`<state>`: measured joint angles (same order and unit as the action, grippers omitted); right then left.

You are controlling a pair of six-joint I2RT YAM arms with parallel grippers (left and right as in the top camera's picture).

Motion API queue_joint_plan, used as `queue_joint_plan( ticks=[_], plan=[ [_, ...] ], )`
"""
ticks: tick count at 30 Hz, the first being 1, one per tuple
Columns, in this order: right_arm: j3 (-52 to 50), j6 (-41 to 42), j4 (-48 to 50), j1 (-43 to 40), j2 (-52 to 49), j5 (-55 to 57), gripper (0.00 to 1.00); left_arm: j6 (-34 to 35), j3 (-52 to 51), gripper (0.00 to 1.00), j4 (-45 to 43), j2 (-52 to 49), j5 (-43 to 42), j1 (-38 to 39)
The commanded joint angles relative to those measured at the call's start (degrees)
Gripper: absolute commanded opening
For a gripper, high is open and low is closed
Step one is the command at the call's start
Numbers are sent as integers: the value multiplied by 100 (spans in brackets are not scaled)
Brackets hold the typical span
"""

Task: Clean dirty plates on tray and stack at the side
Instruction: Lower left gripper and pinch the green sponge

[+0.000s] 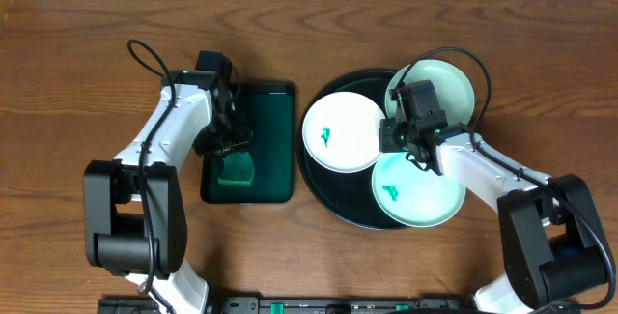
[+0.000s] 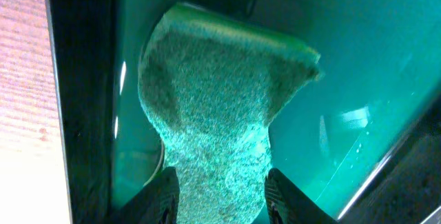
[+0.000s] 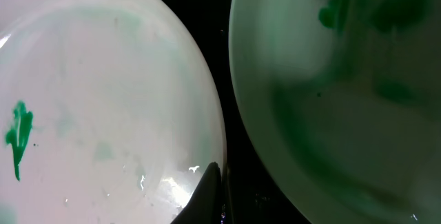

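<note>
Three white plates lie on the round black tray [image 1: 326, 193]: one at the left [image 1: 338, 135], one at the front right [image 1: 420, 193], one at the back right [image 1: 449, 82]. The left and front ones carry teal smears. My right gripper [image 1: 391, 132] is low between them. In the right wrist view its jaws [image 3: 219, 182] are closed at the rim of the left plate [image 3: 103, 100], with a second smeared plate [image 3: 344, 114] across a dark strip of tray [image 3: 220, 58]. My left gripper [image 1: 230, 150] is part open over the green sponge [image 1: 235, 171]. The left wrist view shows the sponge [image 2: 220, 93] between the open fingers [image 2: 220, 196].
The sponge rests in a small rectangular dark green tray [image 1: 266, 111], left of the black tray; its wet floor [image 2: 358, 65] shows in the left wrist view. Bare wooden table [image 1: 77, 82] lies around both trays. Cables loop over both arms.
</note>
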<state>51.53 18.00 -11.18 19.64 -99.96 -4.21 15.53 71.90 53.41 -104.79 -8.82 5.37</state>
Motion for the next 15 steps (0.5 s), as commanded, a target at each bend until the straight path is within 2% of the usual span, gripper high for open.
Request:
queue_joint_plan(
  ticks=[1,15],
  plan=[
    [-66,42,7,46,-57,94,1,131,-144,42,-140,-50,55,24],
    [-66,42,7,46,-57,94,1,131,-761,42,-876,-55,52,24]
  ],
)
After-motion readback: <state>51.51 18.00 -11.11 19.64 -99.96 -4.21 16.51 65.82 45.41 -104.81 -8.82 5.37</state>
